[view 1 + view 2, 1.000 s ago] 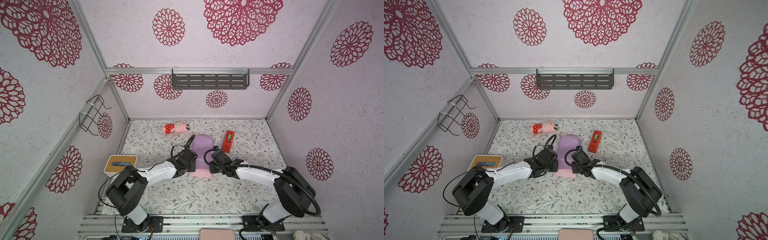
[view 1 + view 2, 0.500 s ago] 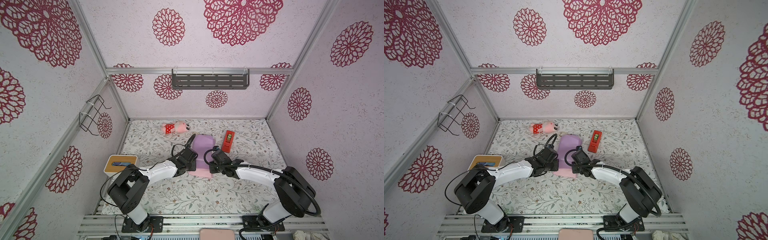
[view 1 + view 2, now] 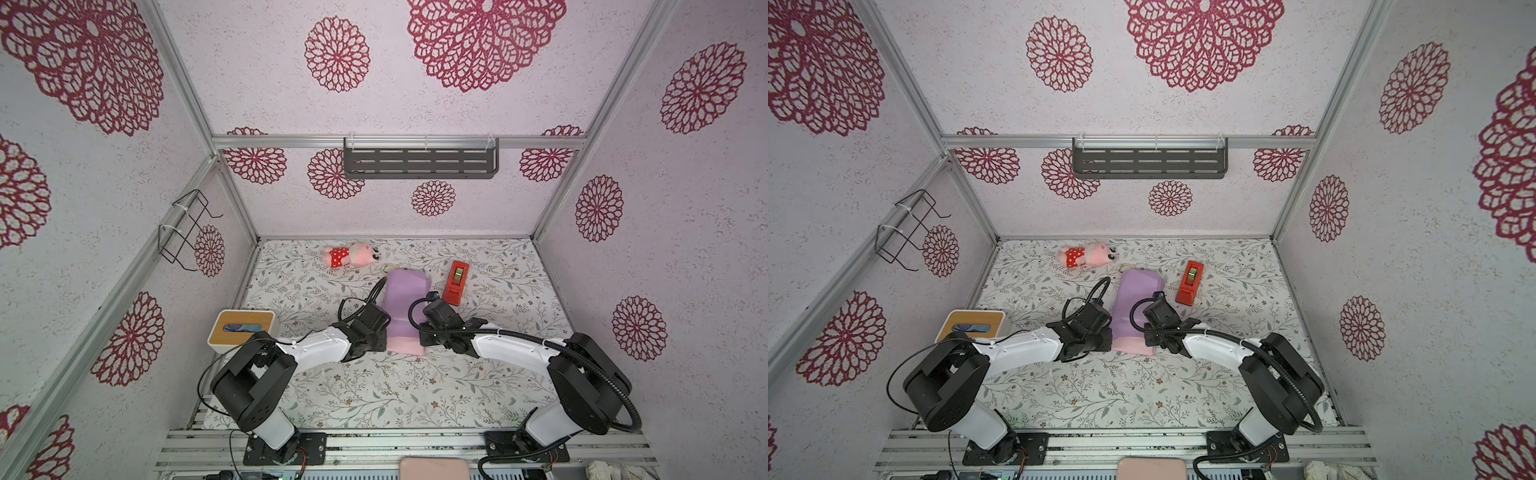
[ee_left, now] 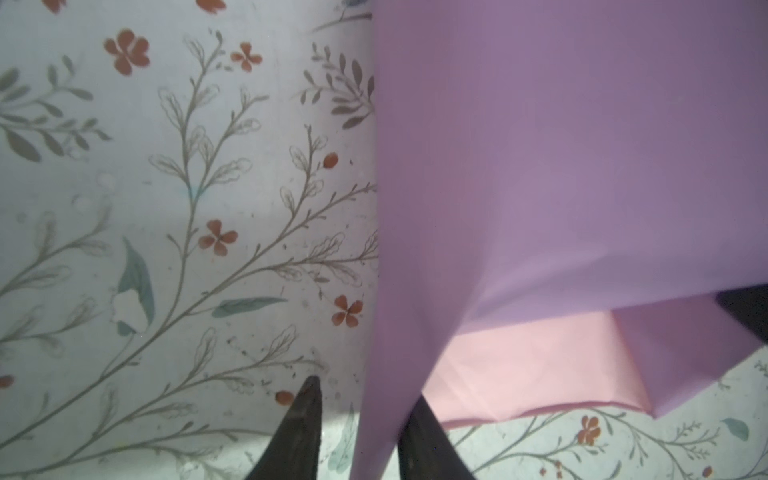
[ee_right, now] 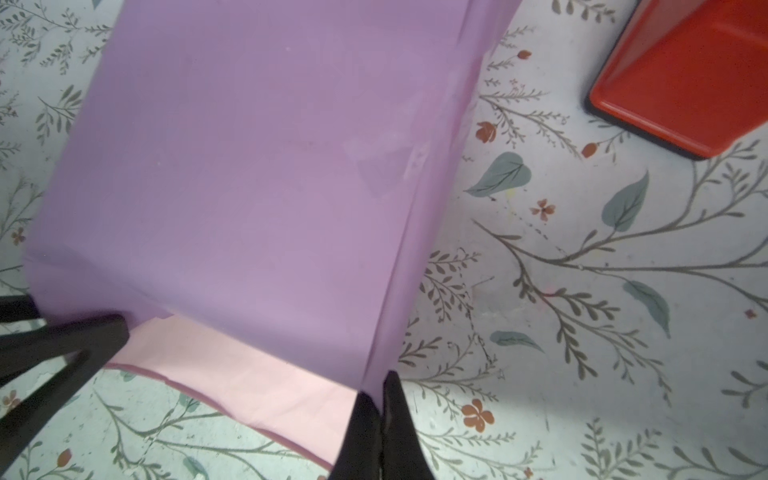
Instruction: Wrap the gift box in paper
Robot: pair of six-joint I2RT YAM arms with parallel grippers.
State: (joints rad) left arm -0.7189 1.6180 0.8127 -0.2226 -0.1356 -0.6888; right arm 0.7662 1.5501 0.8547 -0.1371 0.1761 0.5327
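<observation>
The paper (image 3: 405, 299) (image 3: 1138, 295) lies folded into a long wrap at mid-table, lilac side out, with pale pink showing at its near end (image 5: 257, 378). The gift box is hidden under it. My left gripper (image 3: 384, 345) (image 4: 365, 390) is at the wrap's near left corner. It is open, its fingers apart, and a lilac fold (image 4: 386, 374) hangs loose between them. My right gripper (image 3: 422, 338) (image 5: 377, 384) is at the near right corner, shut on the paper's folded edge. In the right wrist view the left fingers (image 5: 62, 336) show as a dark fork.
A red tape dispenser (image 3: 456, 282) (image 5: 685, 70) lies just right of the wrap. A pink plush toy (image 3: 353, 254) lies at the back, and a white tissue box (image 3: 241, 330) stands by the left wall. A pink pad (image 3: 434, 468) sits on the front rail.
My left gripper's jaws have parted and let go of the paper fold. The right gripper stays pinched on its edge. Only the left arm has visibly moved, a little.
</observation>
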